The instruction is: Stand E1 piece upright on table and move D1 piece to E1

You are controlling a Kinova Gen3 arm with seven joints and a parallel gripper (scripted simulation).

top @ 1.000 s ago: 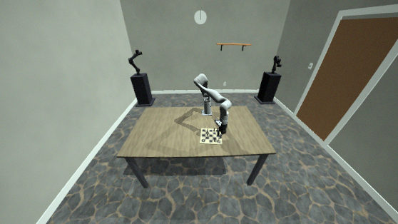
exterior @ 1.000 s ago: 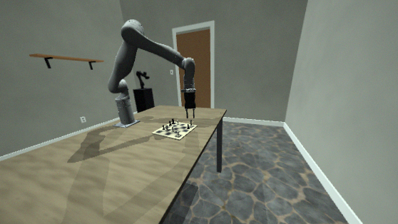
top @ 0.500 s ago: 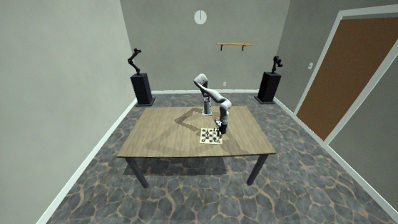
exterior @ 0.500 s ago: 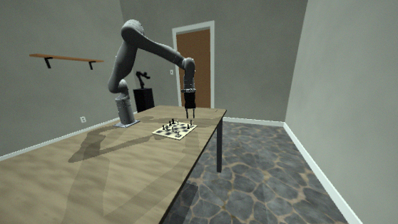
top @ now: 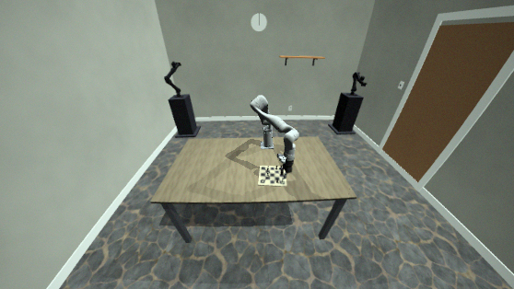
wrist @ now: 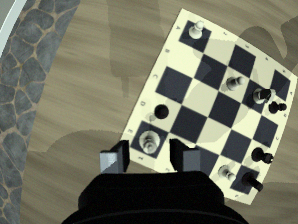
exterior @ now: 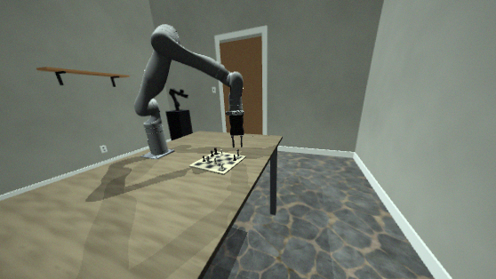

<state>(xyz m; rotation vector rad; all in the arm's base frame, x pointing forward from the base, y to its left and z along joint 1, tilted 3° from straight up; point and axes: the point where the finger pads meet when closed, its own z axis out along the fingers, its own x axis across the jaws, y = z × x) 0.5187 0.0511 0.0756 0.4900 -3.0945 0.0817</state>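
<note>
A small chessboard (wrist: 213, 106) lies on the wooden table; it also shows in the top view (top: 272, 175) and the exterior view (exterior: 218, 162). Several black and white pieces stand on it. My gripper (wrist: 149, 150) hangs open over the board's near-left corner, above the pieces. In the wrist view a white piece (wrist: 148, 141) on the dark corner square sits between my two fingers, seen from above. A black piece (wrist: 160, 111) stands on the light square just beyond it. In the top and exterior views my gripper (top: 283, 171) (exterior: 236, 143) points straight down at the board's edge nearest the table's side.
More pieces stand along the board's far and right sides, among them a white one (wrist: 196, 30) at the far corner and black ones (wrist: 266, 99) at the right. The table's edge (wrist: 40, 50) runs close to the board on the left of the wrist view.
</note>
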